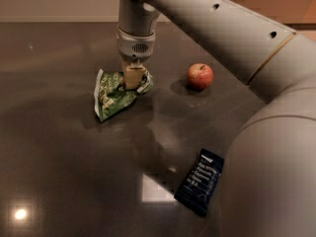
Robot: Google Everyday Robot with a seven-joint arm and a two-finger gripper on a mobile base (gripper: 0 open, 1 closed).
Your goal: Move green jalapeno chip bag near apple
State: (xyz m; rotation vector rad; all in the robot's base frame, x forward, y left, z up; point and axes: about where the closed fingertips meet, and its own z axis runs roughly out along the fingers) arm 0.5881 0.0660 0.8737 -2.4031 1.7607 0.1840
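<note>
The green jalapeno chip bag (114,94) is crumpled light green with white edges. My gripper (132,78) is shut on its upper right part and holds it, its lower left corner hanging down near the dark tabletop. The small red apple (199,76) stands on the table to the right of the bag, a short gap away. My arm reaches in from the upper right, over the apple.
A dark navy bar wrapper (199,181) lies on the table at the lower right, beside my arm's large lower segment (266,181). The dark glossy tabletop (54,152) shows light reflections at the lower left and centre.
</note>
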